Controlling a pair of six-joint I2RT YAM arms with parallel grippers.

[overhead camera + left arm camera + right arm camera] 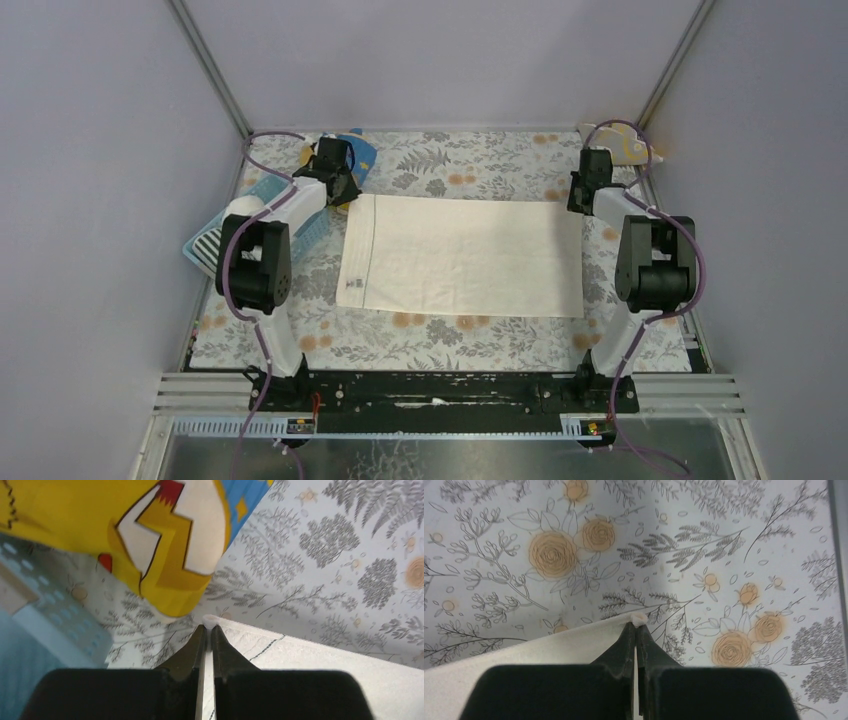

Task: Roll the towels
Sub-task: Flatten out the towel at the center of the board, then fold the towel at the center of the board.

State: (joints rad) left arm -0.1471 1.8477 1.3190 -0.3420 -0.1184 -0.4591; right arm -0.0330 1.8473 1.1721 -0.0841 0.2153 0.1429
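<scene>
Towel [465, 255] lies flat, cream-white; left end effector [209, 628] and right end effector [636, 625] pinch its far corners.

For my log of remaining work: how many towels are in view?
5: cream towel spread mid-table; white towel and striped towel in the basket; beige towel at the far right corner; blue-and-yellow cartoon towel at the far left. The left arm may hide more.

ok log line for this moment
left gripper: shut on towel far-left corner | right gripper: shut on far-right corner | towel: spread flat, unrolled
</scene>
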